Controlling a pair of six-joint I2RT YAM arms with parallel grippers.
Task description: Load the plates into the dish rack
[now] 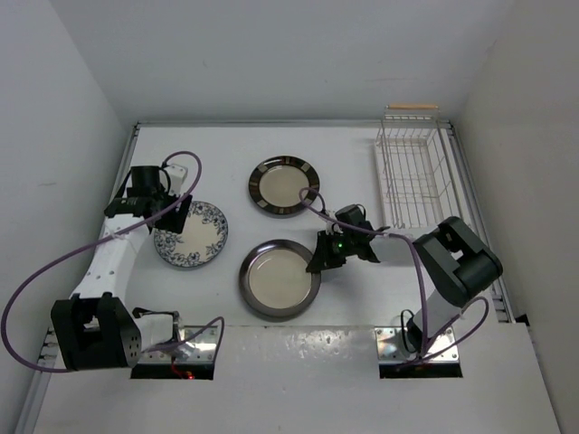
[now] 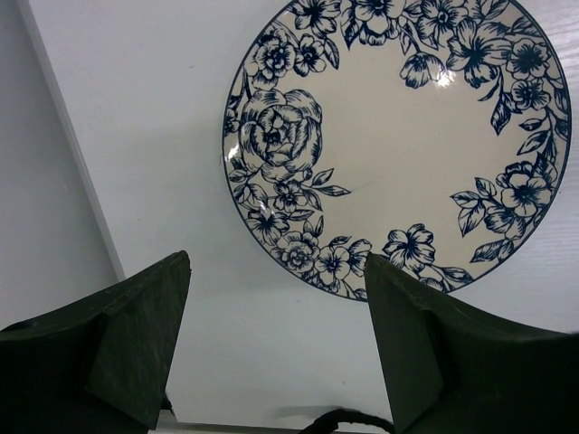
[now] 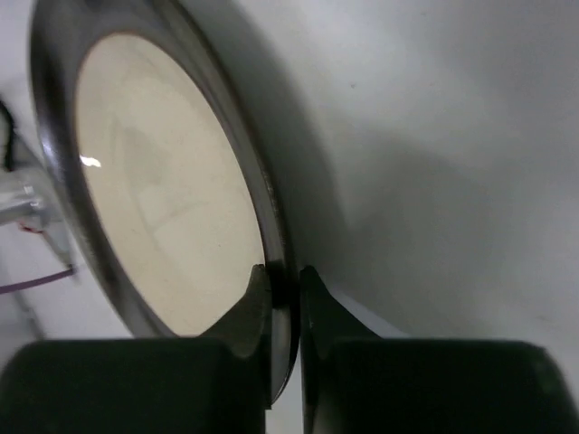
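Where right jaws pinch, the cream plate (image 3: 163,208) is dark-rimmed

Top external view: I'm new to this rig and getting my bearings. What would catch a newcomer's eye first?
The right gripper pinches the rim of the plain dark-rimmed plate at centre front. The left gripper hangs open by the edge of the blue floral plate on the left. The white wire dish rack at far right holds no plates, and a third plate lies flat behind the gripped one.
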